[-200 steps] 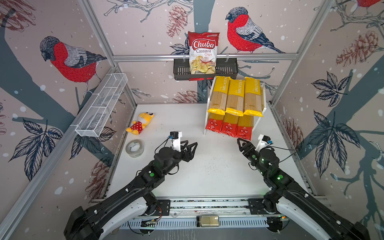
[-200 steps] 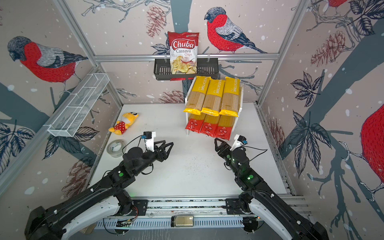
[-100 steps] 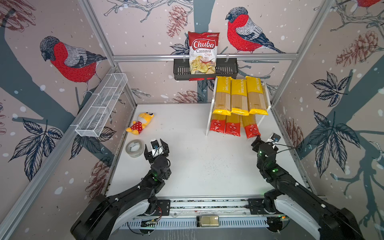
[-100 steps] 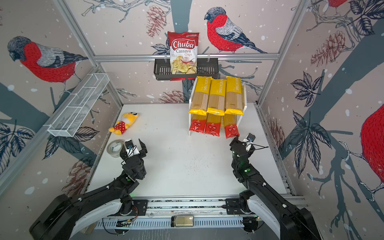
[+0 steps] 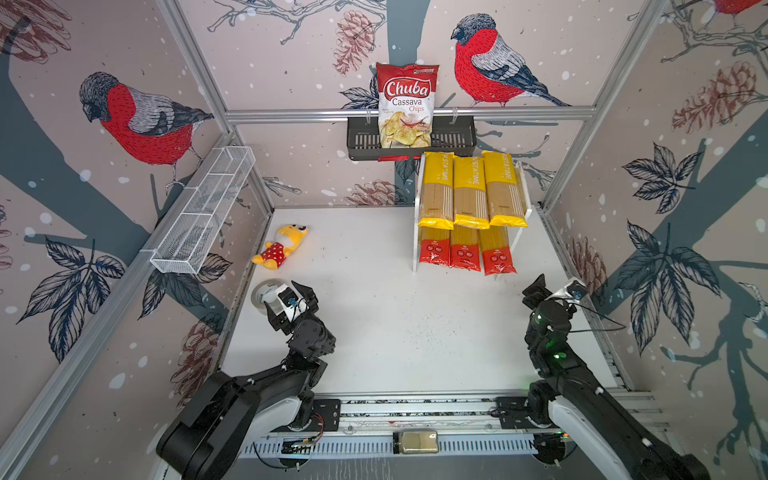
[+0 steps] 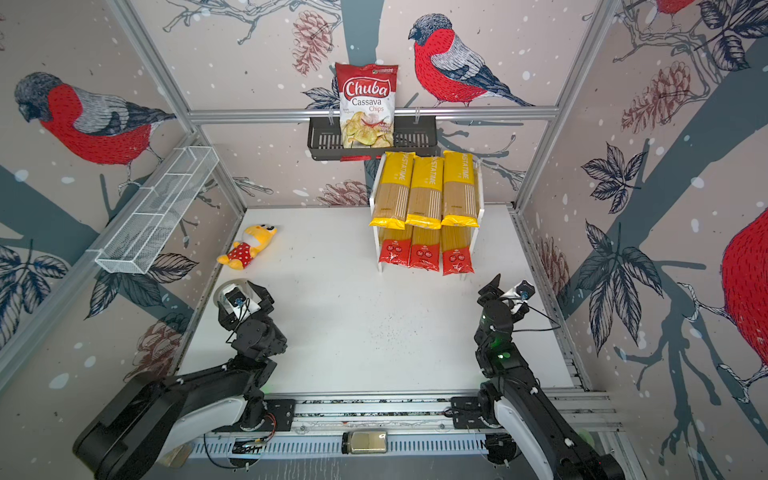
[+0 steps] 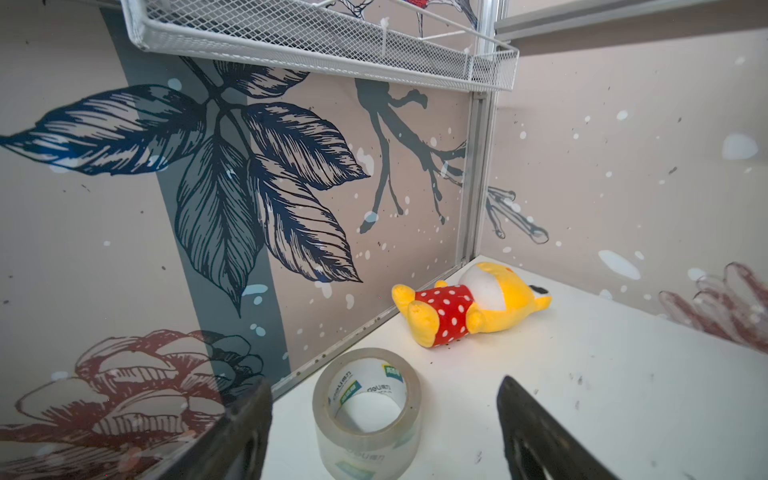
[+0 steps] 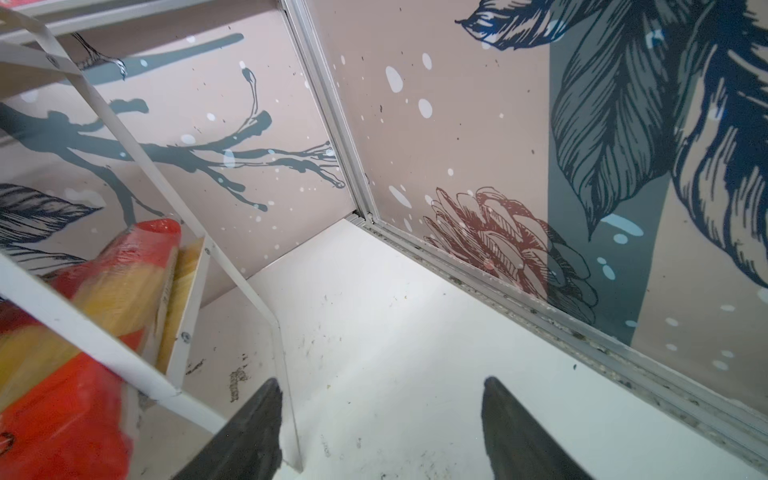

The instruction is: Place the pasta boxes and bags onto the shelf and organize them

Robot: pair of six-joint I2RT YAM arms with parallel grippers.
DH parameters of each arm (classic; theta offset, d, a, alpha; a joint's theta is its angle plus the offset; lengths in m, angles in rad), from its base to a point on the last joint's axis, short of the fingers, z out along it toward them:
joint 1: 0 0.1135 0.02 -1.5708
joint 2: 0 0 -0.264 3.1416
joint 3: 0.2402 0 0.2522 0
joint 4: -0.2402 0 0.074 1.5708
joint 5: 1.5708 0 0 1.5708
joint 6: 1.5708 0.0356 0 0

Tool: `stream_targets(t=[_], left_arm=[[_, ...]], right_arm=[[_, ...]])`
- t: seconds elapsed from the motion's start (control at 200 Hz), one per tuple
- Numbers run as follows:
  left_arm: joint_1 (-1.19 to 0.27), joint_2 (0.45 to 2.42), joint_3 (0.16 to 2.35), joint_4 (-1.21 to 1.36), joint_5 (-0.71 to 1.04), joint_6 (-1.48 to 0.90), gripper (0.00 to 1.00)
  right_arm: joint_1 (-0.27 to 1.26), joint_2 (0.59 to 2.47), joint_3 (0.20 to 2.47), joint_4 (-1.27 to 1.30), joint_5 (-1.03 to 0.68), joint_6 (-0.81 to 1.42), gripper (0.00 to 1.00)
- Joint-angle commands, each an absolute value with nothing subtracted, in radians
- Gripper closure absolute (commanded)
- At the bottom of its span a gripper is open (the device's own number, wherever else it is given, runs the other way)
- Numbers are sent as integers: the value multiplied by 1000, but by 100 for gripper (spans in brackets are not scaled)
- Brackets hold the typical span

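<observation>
Three yellow pasta packets (image 5: 469, 193) (image 6: 424, 191) lie side by side on the upper tier of the shelf (image 5: 415, 257) (image 6: 379, 257). Three red-ended packets (image 5: 464, 251) (image 6: 424, 251) lie on the lower tier, and the right one pokes out furthest. My left gripper (image 5: 286, 296) (image 6: 243, 297) (image 7: 382, 384) is open at the left, over a tape roll (image 7: 368, 411). Open and empty, my right gripper (image 5: 548, 289) (image 6: 500, 289) (image 8: 381, 381) hovers over bare table just right of the shelf's front corner. A red-ended packet (image 8: 104, 282) shows blurred in the right wrist view.
A yellow plush toy (image 5: 280, 247) (image 7: 469, 305) lies near the left wall, behind the tape roll (image 5: 262, 291). A white mesh basket (image 5: 203, 212) hangs on the left wall. A black basket (image 5: 453, 139) on the back rail holds a chips bag (image 5: 407, 104).
Both arms have moved apart from the middle of the table, left arm to the left wall, right arm to the right. Both grippers opened wider.
</observation>
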State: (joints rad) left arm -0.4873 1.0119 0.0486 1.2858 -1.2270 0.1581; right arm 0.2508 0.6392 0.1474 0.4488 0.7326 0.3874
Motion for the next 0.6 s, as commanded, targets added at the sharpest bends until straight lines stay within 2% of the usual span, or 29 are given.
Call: stream_targets(t=[0.0, 0.075, 0.17, 0.295, 0.405, 0.475, 0.595], left_arm=[[-475, 918, 71, 982, -1134, -15, 17], [-439, 880, 73, 872, -1058, -97, 17], [-411, 909, 40, 975, -1017, -37, 17], [-400, 1046, 60, 1032, -1006, 21, 17], [-373, 1210, 40, 1295, -980, 105, 15], [-333, 1255, 44, 1358, -868, 91, 15], [-217, 1270, 89, 1269, -612, -26, 14]], right_arm=[[221, 630, 101, 530, 713, 322, 24], [159, 667, 96, 581, 664, 304, 24], [74, 736, 141, 540, 590, 332, 24], [40, 799, 115, 682, 580, 324, 24], [28, 879, 108, 777, 561, 299, 24], [18, 920, 96, 830, 537, 298, 24], [14, 1018, 93, 927, 525, 290, 24]])
